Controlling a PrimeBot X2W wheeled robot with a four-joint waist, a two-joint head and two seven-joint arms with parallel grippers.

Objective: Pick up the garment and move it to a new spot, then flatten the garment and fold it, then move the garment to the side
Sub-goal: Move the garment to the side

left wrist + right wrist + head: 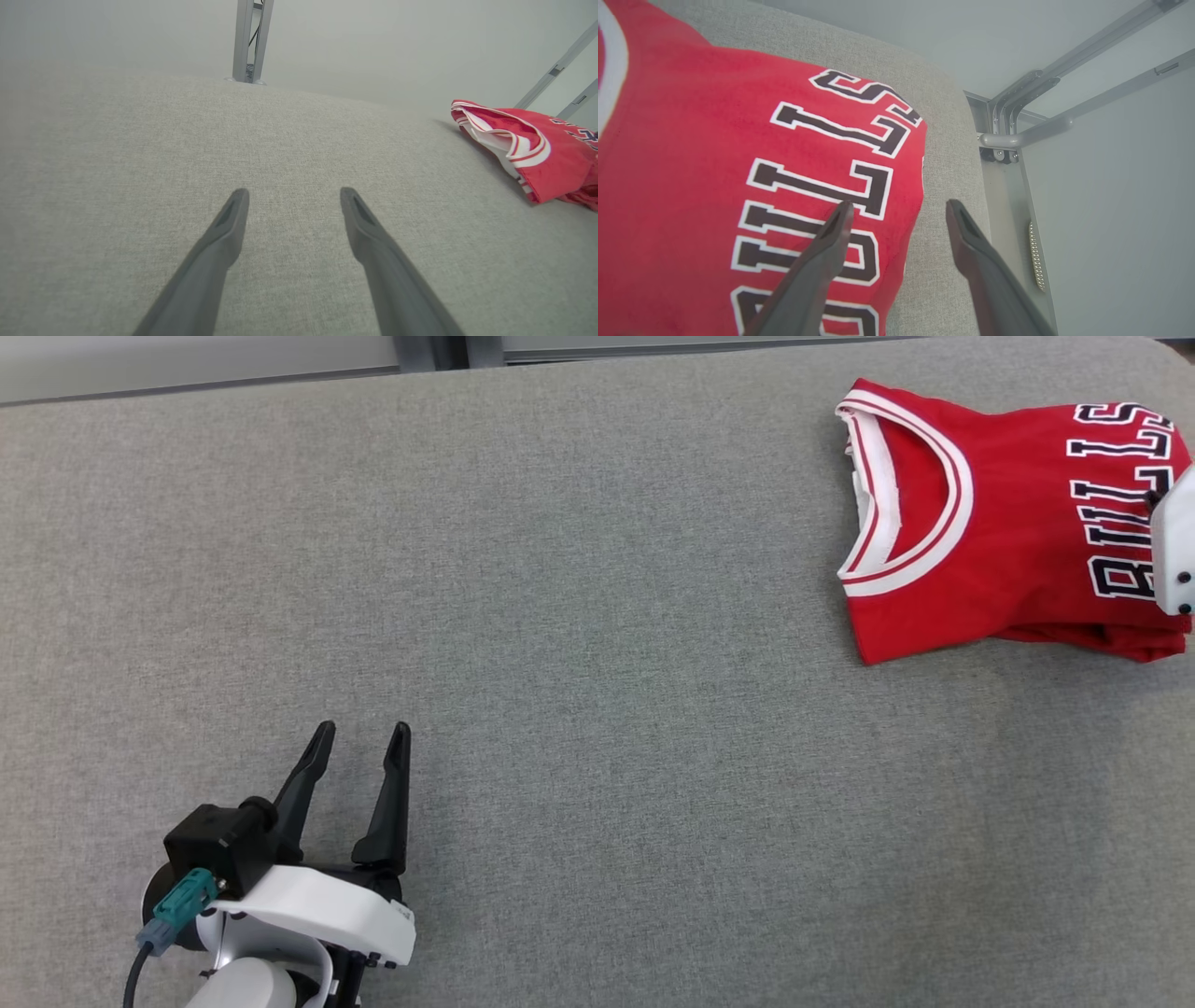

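Observation:
The garment (1008,523) is a red jersey with white trim and black lettering, folded and lying at the far right of the grey cloth surface; it also appears as the garment (537,149) and the garment (738,186). My right gripper (899,210) hovers open over its right edge, one finger above the lettering, the other above bare cloth, nothing between them. Its white wrist housing (1174,551) shows at the right edge of the head view. My left gripper (361,737) rests open at the lower left, far from the garment, also seen as my left gripper (294,196).
The grey cloth table (560,663) spreads wide to the left of the garment. Its right edge (976,154) runs close beside the garment, with a metal frame (1017,135) beyond. A metal post (250,42) stands behind the far edge.

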